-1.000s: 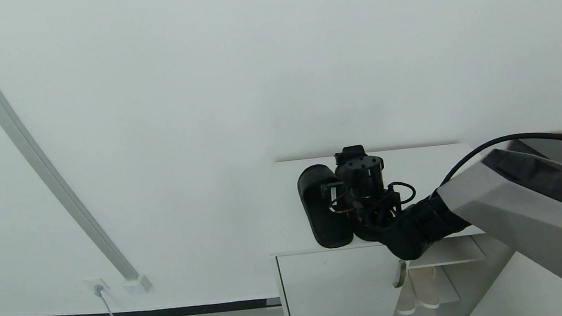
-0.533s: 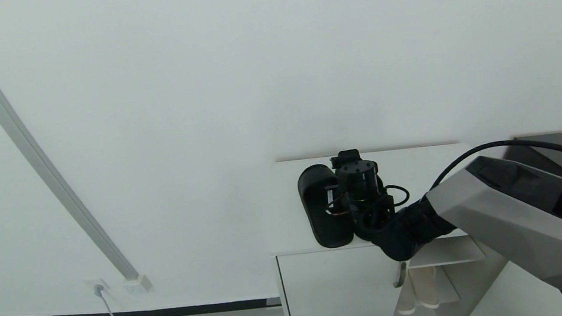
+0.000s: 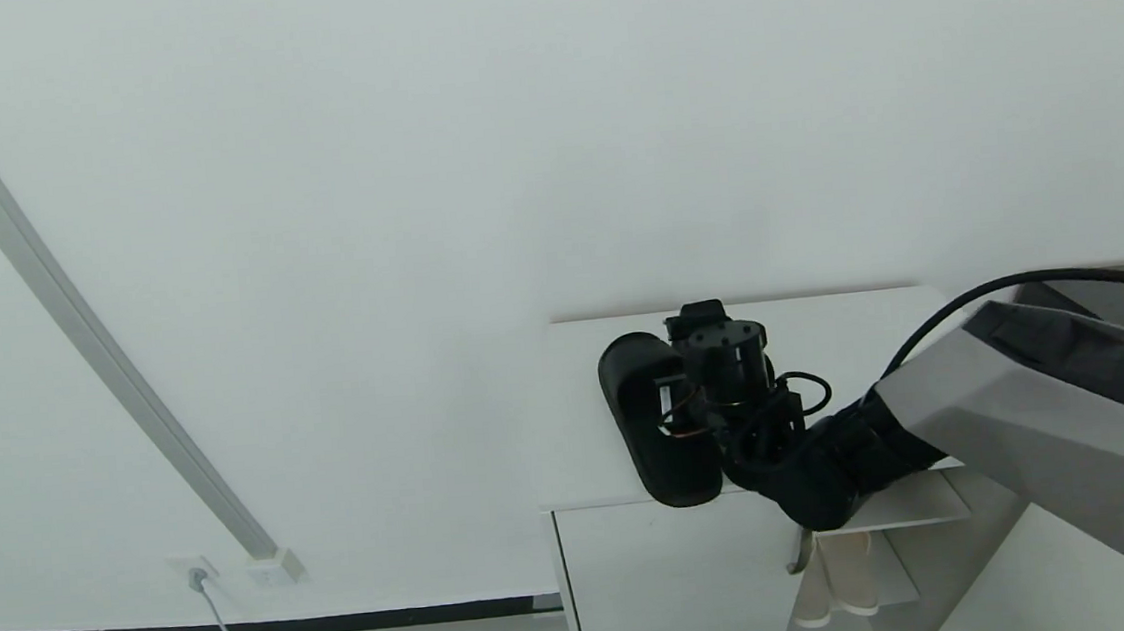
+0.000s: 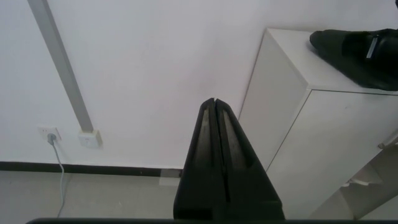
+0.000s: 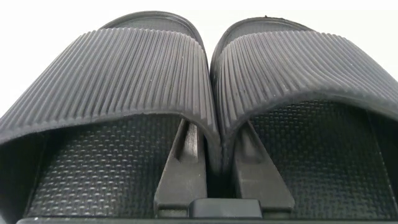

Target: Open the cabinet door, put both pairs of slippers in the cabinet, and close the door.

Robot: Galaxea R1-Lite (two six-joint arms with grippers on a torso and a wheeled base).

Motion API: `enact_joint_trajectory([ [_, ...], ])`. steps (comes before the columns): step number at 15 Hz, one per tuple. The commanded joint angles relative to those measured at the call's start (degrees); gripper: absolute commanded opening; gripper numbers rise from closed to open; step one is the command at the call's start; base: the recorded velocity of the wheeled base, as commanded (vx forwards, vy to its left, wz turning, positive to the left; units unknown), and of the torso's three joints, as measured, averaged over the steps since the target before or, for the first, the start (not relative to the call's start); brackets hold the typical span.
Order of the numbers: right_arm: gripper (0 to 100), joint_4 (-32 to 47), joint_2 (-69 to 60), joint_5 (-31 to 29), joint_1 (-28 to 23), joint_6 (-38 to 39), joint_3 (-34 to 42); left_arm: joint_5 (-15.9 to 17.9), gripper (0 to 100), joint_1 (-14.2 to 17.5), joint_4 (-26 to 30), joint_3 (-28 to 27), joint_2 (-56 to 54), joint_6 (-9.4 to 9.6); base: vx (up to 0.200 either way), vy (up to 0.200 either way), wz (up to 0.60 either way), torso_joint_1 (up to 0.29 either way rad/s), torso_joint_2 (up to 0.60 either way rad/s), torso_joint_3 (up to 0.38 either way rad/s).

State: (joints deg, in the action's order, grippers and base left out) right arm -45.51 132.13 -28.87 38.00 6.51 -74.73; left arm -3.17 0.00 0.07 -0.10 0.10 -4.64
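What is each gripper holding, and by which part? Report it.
Right gripper: the pair of black slippers, one finger inside each, pinching their touching inner sides together. Left gripper: shut, holding nothing.

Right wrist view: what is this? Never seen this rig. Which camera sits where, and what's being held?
Two-armed robot: one camera on the head, one on each wrist. Right wrist view looks along the right gripper: one finger inside each of the black slippers, pinching their inner walls together. Head view shows that pair at the front edge on top of the white cabinet; a white pair sits on a shelf inside. Left wrist view shows the left gripper, shut and empty, away from the cabinet.
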Motion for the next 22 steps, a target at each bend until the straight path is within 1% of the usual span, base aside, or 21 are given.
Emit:
enact_joint_trajectory([
  [1,0,-1.3,-7.2,2.4,1.7,-0.2,6.9,-0.1,0,0.0,-0.1,0.0,0.0,-0.01,0.0,0.0,0.0,0.0,0.0,0.0],
  [6,0,-10.2,-21.7,15.7,5.0,-1.4,29.6,-0.1,0,0.0,-0.1,0.0,0.0,-0.1,0.0,0.0,0.0,0.0,0.0,0.0],
  [8,0,-15.3,-26.1,21.6,5.2,-4.7,39.0,-0.1,0,0.0,-0.1,0.0,0.0,-0.72,0.0,0.0,0.0,0.0,0.0,0.0],
  [9,0,-17.5,-27.1,24.9,5.2,-5.0,41.9,-0.1,0,0.0,-0.1,0.0,0.0,-0.89,0.0,0.0,0.0,0.0,0.0,0.0],
  [10,0,-17.8,-27.5,26.1,5.3,-5.0,42.5,-0.1,0,0.0,-0.1,0.0,0.0,-0.98,0.0,0.0,0.0,0.0,0.0,0.0],
  [16,0,-17.9,-25.3,26.1,6.1,-4.9,42.4,-0.1,0,0.0,-0.1,0.0,0.0,-0.89,0.0,0.0,0.0,0.0,0.0,0.0],
  [22,0,-19.0,-25.3,26.0,6.0,-4.7,43.0,-0.1,0,0.0,-0.1,0.0,0.0,-0.89,-0.2,0.0,0.0,0.002,0.01,0.006],
])
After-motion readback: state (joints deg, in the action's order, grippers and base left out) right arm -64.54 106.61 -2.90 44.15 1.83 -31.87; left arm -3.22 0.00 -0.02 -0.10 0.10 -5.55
